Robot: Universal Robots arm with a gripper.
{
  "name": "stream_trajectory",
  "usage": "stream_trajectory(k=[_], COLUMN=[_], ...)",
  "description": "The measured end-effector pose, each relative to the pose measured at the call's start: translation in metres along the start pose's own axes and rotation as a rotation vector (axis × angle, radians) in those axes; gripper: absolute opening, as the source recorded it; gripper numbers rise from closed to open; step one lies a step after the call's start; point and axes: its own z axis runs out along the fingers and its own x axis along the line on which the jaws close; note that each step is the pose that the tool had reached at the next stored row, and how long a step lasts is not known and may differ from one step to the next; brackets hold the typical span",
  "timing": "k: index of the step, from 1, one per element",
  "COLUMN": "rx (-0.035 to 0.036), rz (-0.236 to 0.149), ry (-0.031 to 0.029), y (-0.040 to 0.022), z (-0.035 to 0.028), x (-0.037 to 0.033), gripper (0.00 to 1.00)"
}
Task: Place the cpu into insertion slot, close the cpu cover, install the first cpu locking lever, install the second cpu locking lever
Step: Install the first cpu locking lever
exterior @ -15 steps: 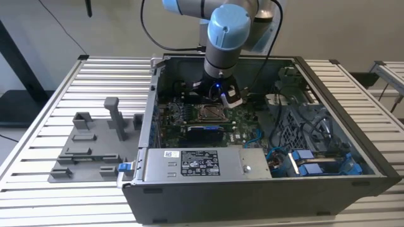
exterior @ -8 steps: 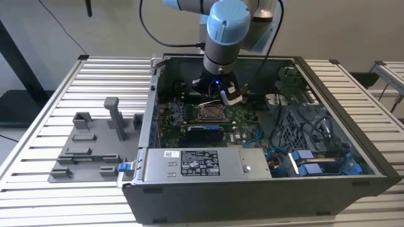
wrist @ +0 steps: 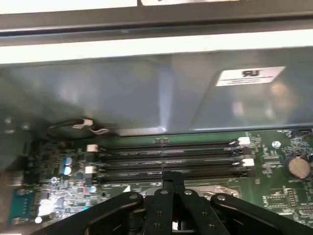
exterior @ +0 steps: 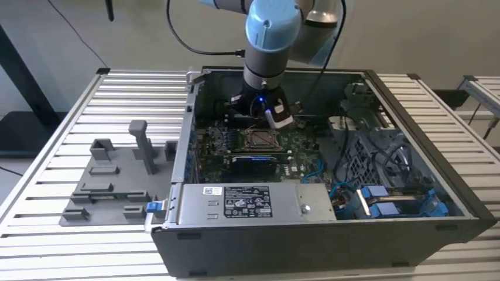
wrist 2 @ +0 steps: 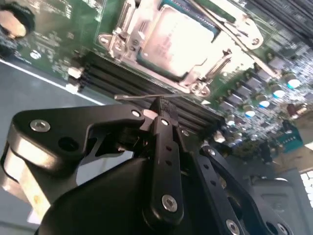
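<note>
1. The cpu (wrist 2: 178,41) is a flat square with a smooth, pale metal face. In the second wrist view it lies seated in the insertion slot (exterior: 262,139), a square recess rimmed in bright metal amid green circuit board (wrist: 274,161).
2. The cpu cover (wrist 2: 142,24), a thin stamped silvery frame, lies flat around the chip's edges, with the chip's face showing through its opening.
3. One thin wire lever (wrist 2: 137,97) stretches over the black ribbed memory slots (wrist: 166,159) beside the socket. A second lever (wrist 2: 220,19) runs along the socket's far edge.
4. The computer case (exterior: 312,246) is dull grey sheet metal and lies open-sided on a ribbed aluminium table (exterior: 133,99). A labelled power-supply box (exterior: 242,202) sits along its near wall, and a grey moulded fixture plate (exterior: 109,181) lies on the exterior view's left.
5. The arm (exterior: 270,35), pale blue and grey, drops almost straight down into the case. The gripper (exterior: 270,114) hangs just behind the socket, low over the board.
6. In both wrist views the matte black fingers (wrist: 164,198) are pressed together — the knurled tip of the gripper (wrist 2: 161,104) meets the wire lever partway along. The wire is not actually clamped.
</note>
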Motion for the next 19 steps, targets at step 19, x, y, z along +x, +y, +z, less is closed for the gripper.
stream_trajectory(k=[19], rx=[-0.0013], rz=[-0.004], ry=[-0.0105], y=[-0.0104], z=[0.0063], x=[0.0201], gripper=[0.11])
